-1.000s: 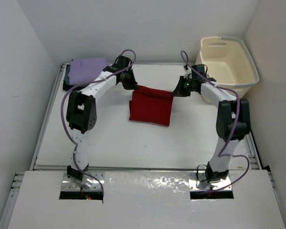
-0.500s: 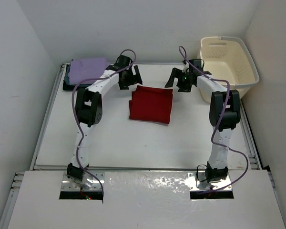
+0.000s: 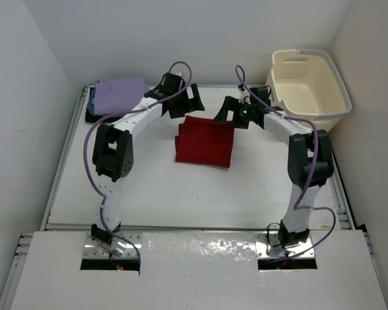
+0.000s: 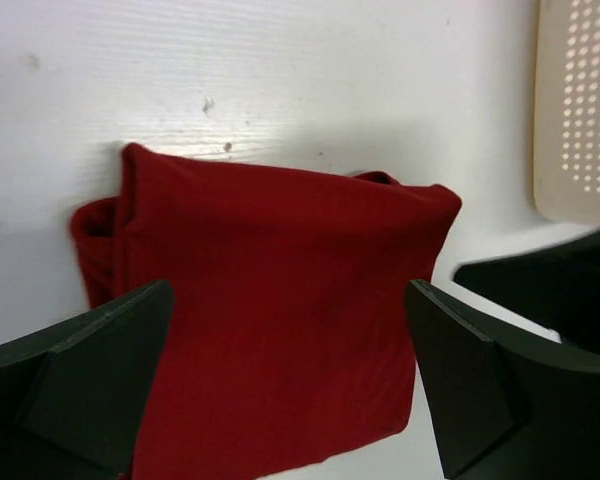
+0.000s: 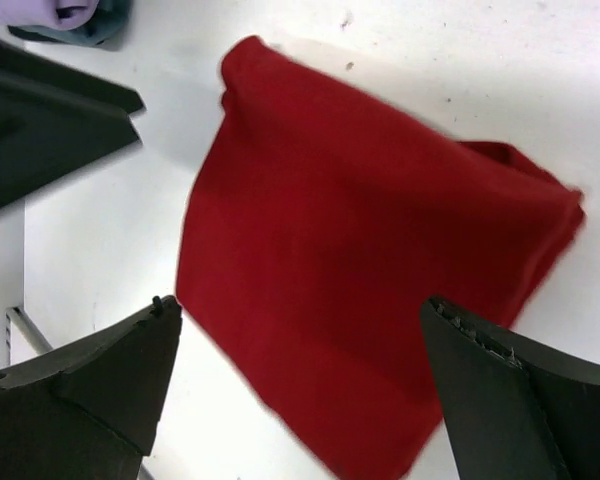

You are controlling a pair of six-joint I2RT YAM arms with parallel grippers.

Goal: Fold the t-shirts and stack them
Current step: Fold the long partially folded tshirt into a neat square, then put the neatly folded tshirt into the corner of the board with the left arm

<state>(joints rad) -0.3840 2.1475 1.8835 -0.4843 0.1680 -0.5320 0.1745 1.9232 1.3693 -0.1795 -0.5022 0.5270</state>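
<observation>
Looking from the near edge first, both arms rise from their bases and reach out over the white table point(image 3: 181, 194). Past the bare near part of the table lies the red t-shirt point(image 3: 205, 143). It is folded into a small, almost square bundle. It lies flat on the table, about in the middle and a bit toward the far side. One side of it looks a little bumpy (the left wrist camera shows folded layers peeking out there).

Just over the far edge of the red t-shirt hang the two grippers. The left gripper point(image 3: 184, 104) is by the shirt's far left corner. The right gripper point(image 3: 231, 112) is by its far right corner. Both have their fingers spread wide apart. Nothing is between them, and neither one is holding the shirt.

Farther back, in the far left corner of the table, sits a pile of folded shirts. The purple t-shirt point(image 3: 119, 93) is on top. A bit of the teal-blue t-shirt point(image 5: 95, 30) sticks out under it. A dark edge shows at the very bottom, but it is too small to tell much about.

In the far right corner stands the cream laundry basket point(image 3: 339, 87), well apart from the red t-shirt.
</observation>
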